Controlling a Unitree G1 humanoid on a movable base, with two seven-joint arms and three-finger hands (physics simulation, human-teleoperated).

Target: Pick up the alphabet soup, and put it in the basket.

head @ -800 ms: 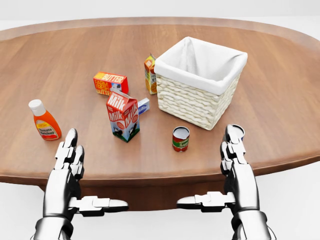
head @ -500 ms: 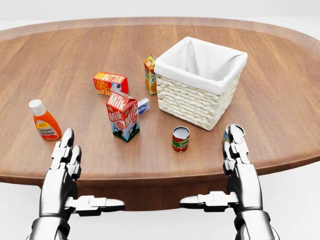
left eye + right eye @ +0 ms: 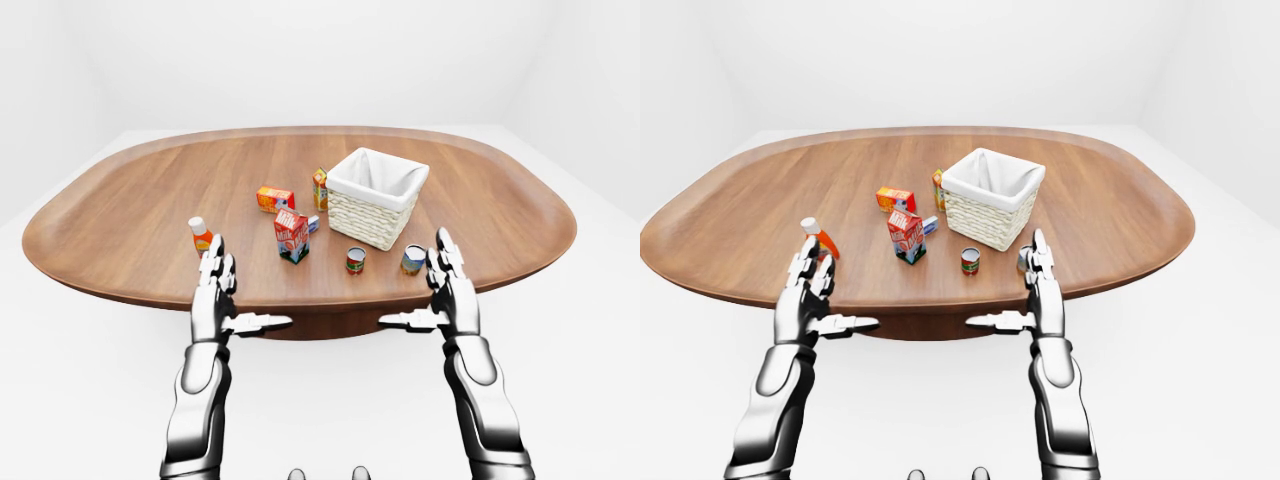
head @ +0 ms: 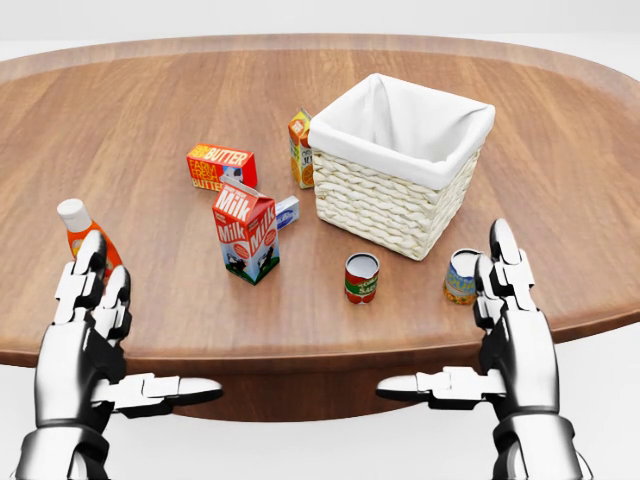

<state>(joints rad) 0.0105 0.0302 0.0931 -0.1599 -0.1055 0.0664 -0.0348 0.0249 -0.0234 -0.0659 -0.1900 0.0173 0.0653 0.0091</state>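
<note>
Both metal hands, left hand (image 4: 85,335) and right hand (image 4: 510,325), are spread and hold nothing. Just beside the right fingers stands the cylindrical alphabet soup (image 4: 461,276), near the woven, cloth-lined basket (image 4: 395,200) on the oval wooden table (image 4: 560,170).

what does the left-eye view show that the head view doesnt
Only the left-eye view: the table's whole oval, the white walls, both forearms.

Only the head view: readable labels on the milk carton and butter box.

Both: basket, two cans, ketchup bottle, and the left robot hand and right robot hand, open.
</note>
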